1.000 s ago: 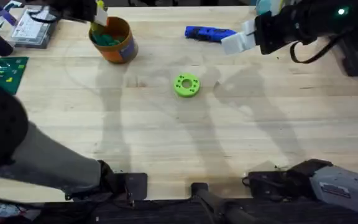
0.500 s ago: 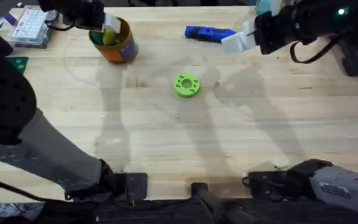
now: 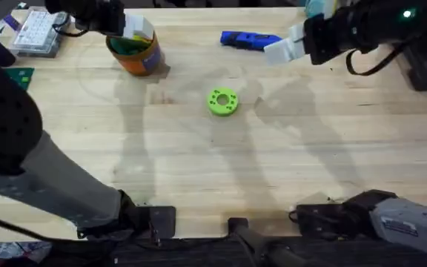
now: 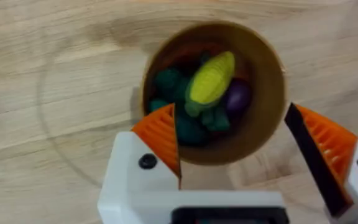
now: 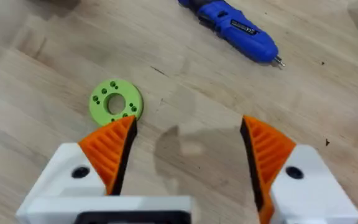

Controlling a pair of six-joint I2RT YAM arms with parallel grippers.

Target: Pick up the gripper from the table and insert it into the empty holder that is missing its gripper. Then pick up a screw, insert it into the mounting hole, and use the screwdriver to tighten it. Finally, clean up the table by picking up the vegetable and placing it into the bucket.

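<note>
Left gripper (image 4: 232, 146): white body, 2 orange ribbed pads (image 4: 160, 134) spread wide, holding nothing. It hangs directly above the small round orange-brown bucket with tan rim (image 4: 272, 93), pads flanking the near side of the rim. Overhead view puts this gripper (image 3: 138, 28) at the upper left of the frame, over the bucket (image 3: 148, 59).

Small oblong yellow toy vegetable with green sides (image 4: 211, 79) lies inside the bucket, tilted, on top of dark green pieces and next to 1 purple piece. It is clear of both pads.

Right gripper (image 5: 188, 152): same white and orange build, jaws released, nothing between them, bare wooden table (image 5: 191, 106) below. Overhead view: right gripper (image 3: 284, 46) at the upper right of the frame, just beside the tip end of the chunky bright blue cylindrical power screwdriver (image 3: 241, 39).

Screwdriver (image 5: 232, 28) lies flat on the table, dark tip pointing toward the right edge of the right wrist view, untouched.

Flat bright green ring with holes (image 3: 223, 101) sits near the centre of the overhead frame, well apart from the bucket and the screwdriver. In the right wrist view the ring (image 5: 115, 101) lies just beyond 1 orange pad.

Clear plastic compartment box (image 3: 37, 31) is at the upper left corner of the overhead frame, near the bucket.
</note>
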